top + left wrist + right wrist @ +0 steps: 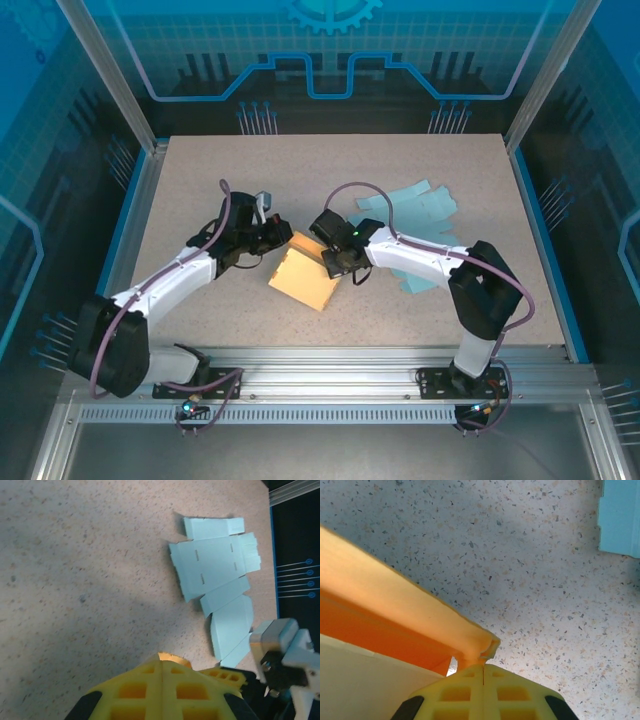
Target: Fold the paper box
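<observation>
Above the speckled surface [200, 170] hangs the orange paper box [300, 285]; left claw [283, 240] and right claw [333, 268] are both clamped shut on its opposite edges, likely steadying it for creasing.

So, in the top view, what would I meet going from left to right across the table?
In order: left end effector → orange box → right end effector → blue paper sheets.

Speckled beige tabletop [200, 180], aluminium frame [330, 362], blue-lit translucent panels [330, 50] behind.
</observation>
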### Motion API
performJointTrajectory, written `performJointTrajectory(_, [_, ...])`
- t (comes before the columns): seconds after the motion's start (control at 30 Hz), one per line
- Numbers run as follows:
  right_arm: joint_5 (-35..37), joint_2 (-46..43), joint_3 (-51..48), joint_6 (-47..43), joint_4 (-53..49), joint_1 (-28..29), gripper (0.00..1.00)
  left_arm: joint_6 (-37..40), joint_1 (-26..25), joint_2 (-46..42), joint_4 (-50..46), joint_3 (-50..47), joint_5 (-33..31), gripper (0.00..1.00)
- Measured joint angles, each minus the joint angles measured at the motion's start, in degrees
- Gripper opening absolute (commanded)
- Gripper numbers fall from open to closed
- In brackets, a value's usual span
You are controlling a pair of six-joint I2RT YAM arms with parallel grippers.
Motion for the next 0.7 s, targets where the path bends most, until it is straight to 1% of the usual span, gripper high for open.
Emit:
performJointTrajectory(0.17, [0.5,-0.1,1.3,0.0,-0.5,-0.1,0.00,2.7,0.0,-3.3,-2.7,-1.8,-1.6,0.00])
performJointTrajectory(0.3, [2.0,-0.2,2.8,-0.3,-0.9,-0.6,0.00,4.8,0.0,-4.1,-1.8,-2.4,-2.0,0.00])
performJointTrajectory(0.5, [5.2,-0.2,5.9,-2.5,-1.5,-1.8,0.00,7.8,0.1,-4.1,3.7,-2.7,-2.0,0.00])
performJointTrajectory(0.7, [10.4,-0.3,7.5,-5.0,-1.3,-2.1,0.00,11.6,0.0,-1.8,11.0,-2.6,-1.9,0.00])
